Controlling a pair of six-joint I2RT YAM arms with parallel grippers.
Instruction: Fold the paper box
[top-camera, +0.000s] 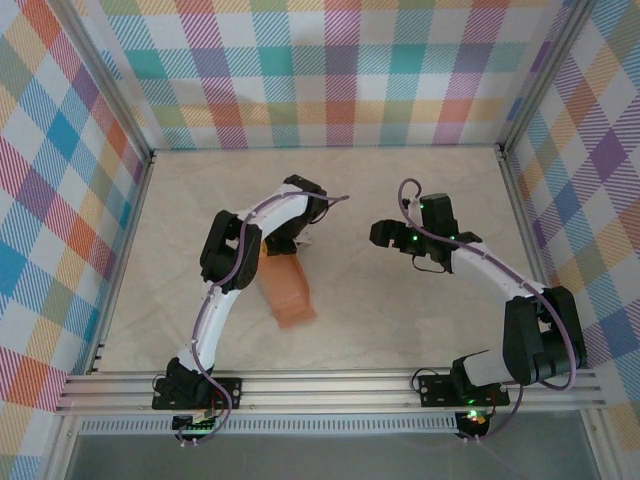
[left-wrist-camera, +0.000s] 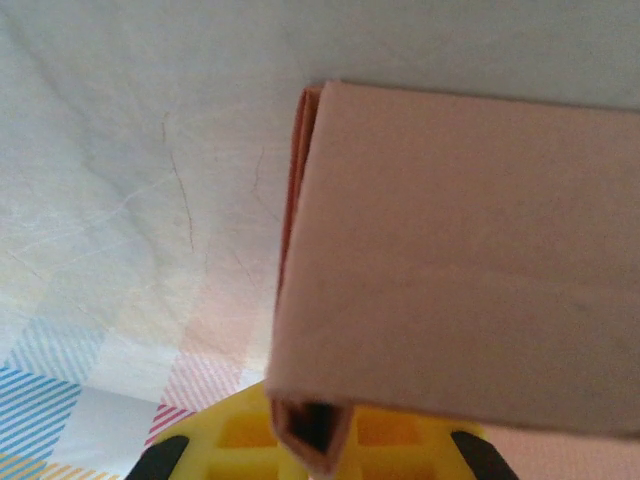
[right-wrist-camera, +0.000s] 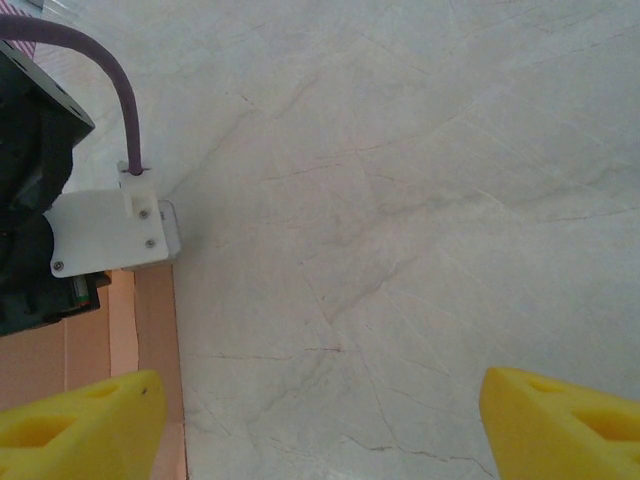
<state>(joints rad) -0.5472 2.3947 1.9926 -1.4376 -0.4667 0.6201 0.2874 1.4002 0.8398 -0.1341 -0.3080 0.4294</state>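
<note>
i see a cream, marble-veined tabletop (top-camera: 420, 320) closed in by pastel plaid cloth walls (top-camera: 340, 70). my left gripper (left-wrist-camera: 318, 455) is clamped on one end of the salmon-orange card paper box (top-camera: 290, 295), left of centre; my right gripper (right-wrist-camera: 320, 425) hangs wide apart over bare table

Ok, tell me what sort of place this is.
Most likely a lab robot test cell, not a home or shop: colourful checked panels wall in a pale tabletop, and an aluminium rail along its near edge carries the left arm and the right arm.
</note>
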